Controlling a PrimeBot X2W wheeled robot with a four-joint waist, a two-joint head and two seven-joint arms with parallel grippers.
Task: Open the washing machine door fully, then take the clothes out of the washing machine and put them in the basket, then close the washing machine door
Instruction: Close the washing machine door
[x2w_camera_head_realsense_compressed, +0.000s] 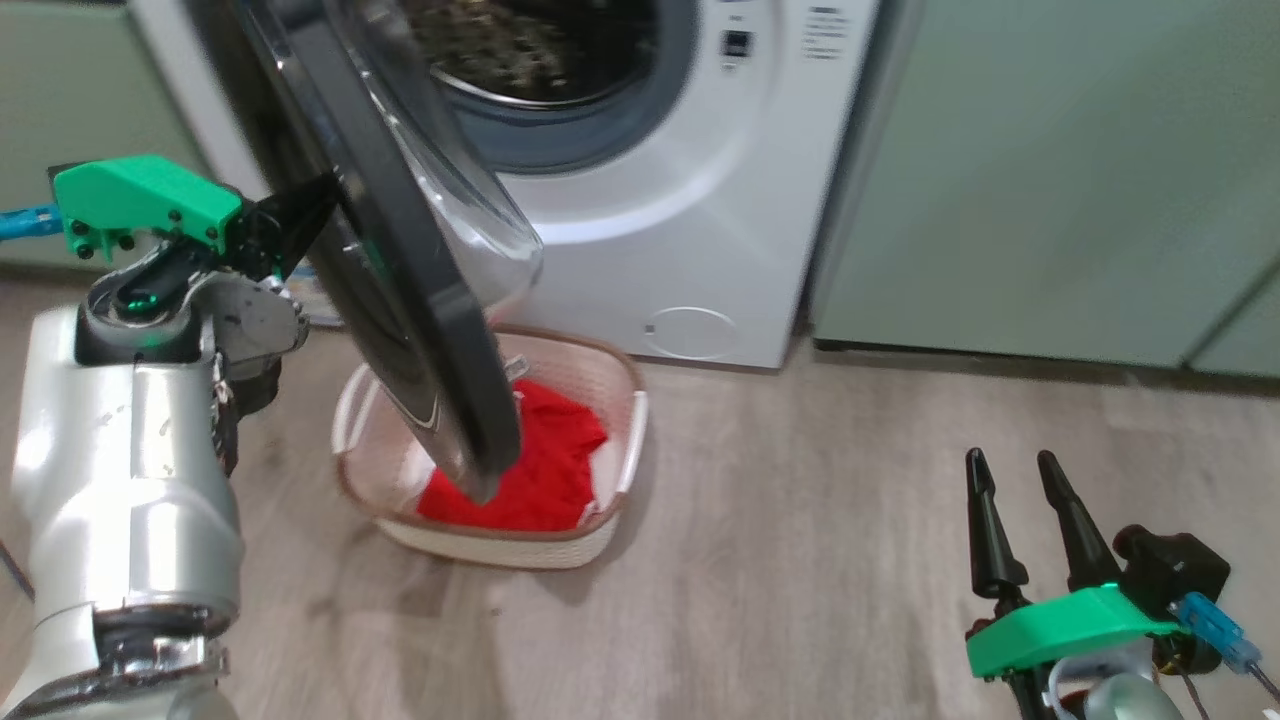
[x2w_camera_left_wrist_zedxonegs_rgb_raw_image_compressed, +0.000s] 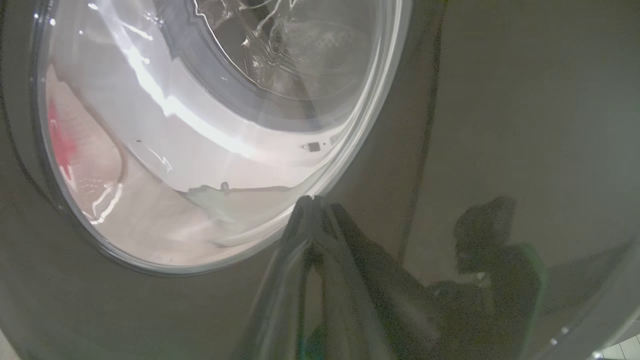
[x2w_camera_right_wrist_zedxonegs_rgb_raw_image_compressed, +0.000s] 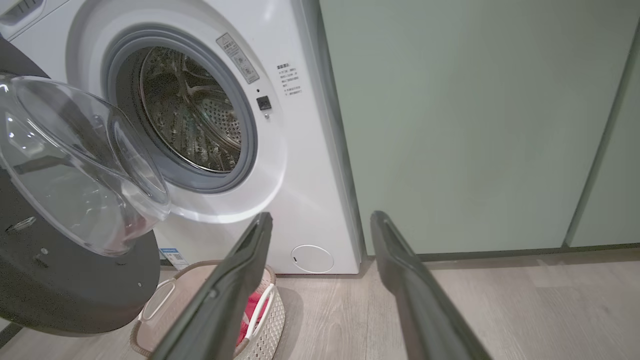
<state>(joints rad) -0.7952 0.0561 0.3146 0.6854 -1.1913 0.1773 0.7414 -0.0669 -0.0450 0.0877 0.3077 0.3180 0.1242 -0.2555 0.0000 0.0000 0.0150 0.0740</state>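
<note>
With left gripper closed against the washing machine door, right gripper open at near right, clothes in the basket.

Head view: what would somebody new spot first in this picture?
Probably the big black door, standing open in front of the washing machine with its drum showing. Below it, bright red clothes lie in a basket on the floor. On the left, the left gripper, shut, touches the door's outer face.
</note>
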